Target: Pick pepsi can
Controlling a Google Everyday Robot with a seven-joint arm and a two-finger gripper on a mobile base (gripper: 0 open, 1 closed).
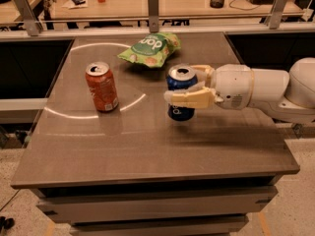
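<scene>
Two drink cans are in view at the one table (147, 146): one pepsi can (180, 112) and one orange-red can (102, 87). There is one green snack bag (150, 49) (lying behind the cans). One gripper (183, 85) reaches in from the right, its two fingers clasped around the pepsi can.

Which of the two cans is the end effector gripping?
The dark blue aluminium pepsi can: the end effector, reaching in from the right of the view, is shut on it. The orange-red aluminium can stands apart, untouched.
</scene>
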